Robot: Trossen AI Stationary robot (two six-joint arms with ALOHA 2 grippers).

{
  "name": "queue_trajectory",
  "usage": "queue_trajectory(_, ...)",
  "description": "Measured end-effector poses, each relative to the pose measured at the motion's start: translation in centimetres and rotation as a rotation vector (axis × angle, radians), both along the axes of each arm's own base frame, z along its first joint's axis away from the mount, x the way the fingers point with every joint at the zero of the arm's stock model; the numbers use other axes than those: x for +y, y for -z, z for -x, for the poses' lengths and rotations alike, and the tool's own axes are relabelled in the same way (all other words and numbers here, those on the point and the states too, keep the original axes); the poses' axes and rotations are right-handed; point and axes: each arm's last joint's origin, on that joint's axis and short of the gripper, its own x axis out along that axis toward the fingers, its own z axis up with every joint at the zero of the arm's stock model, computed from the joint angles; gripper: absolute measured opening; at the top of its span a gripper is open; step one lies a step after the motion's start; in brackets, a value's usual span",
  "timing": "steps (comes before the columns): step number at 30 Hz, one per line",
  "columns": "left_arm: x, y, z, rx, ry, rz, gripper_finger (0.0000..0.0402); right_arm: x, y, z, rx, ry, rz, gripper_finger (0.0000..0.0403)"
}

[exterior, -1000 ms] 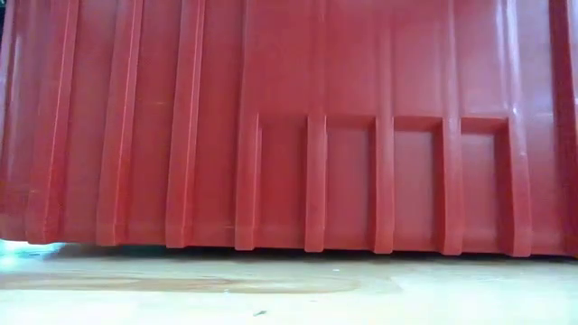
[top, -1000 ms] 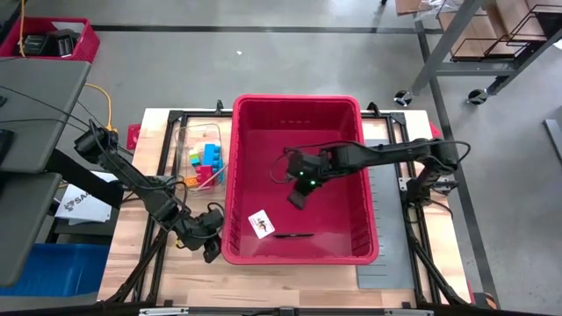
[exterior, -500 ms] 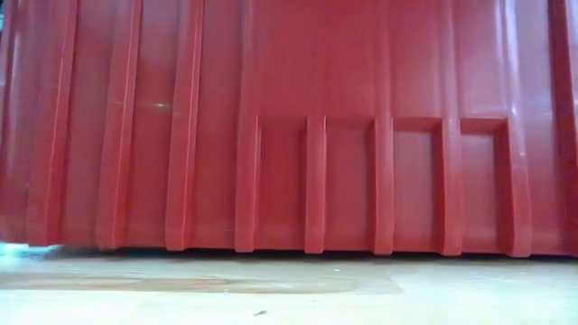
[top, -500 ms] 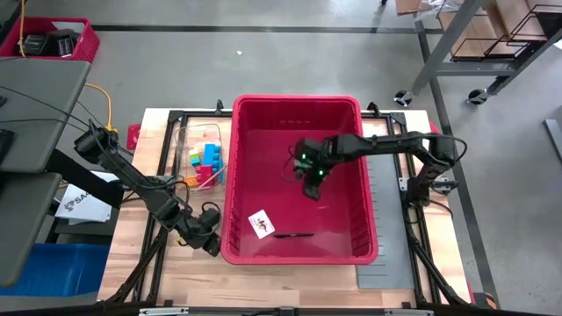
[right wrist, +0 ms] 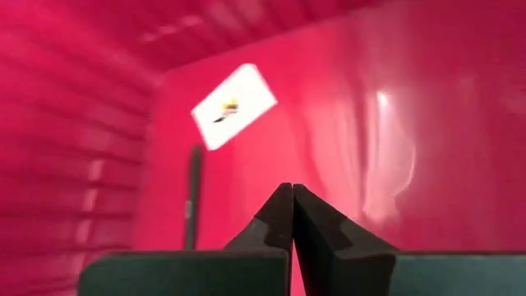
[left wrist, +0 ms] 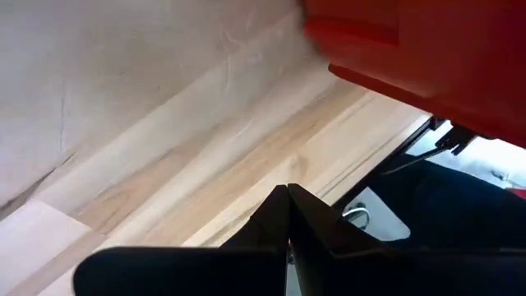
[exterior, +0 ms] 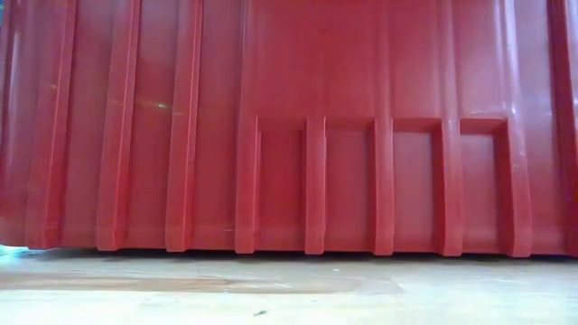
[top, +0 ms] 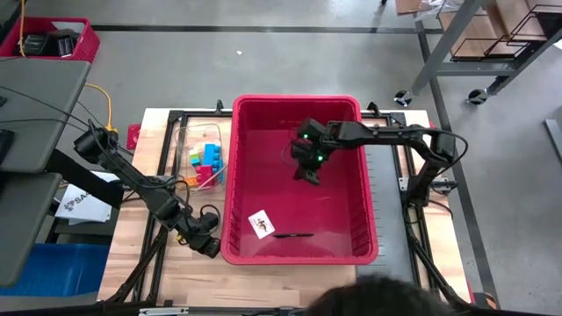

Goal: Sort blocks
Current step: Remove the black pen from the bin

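Right gripper [top: 308, 172] reached over the red bin [top: 369, 246] – fingers pinched together, empty. Left gripper [top: 209, 247] sat low by the bin's near-left corner – clamped, empty.

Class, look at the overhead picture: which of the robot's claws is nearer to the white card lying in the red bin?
Left. The left claw sits just outside the red bin, beside the white card. The right claw hangs inside the bin, farther off.
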Motion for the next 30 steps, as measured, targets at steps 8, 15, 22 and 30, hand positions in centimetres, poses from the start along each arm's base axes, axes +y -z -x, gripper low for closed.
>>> queue_trajectory(8,0.7,0.5,0.5,-0.009,0.074,-0.158,0.0000,4.7,-0.9,-1.7,-0.184,-0.275,0.042,0.0000)
queue_trajectory(15,1.1,0.9,1.3,-0.047,0.165,-0.380,0.0000,12.7,-3.0,-2.6,-0.089,-0.219,0.282,0.0035)
queue_trajectory(22,0.1,0.9,2.2,-0.143,0.252,-0.512,0.0000,17.1,-2.4,-1.4,0.135,0.098,0.296,0.0159)
queue_trajectory(30,-1.4,0.6,2.9,-0.242,0.185,-0.495,0.0000,20.8,0.0,-0.8,0.233,-0.083,0.290,0.0223)
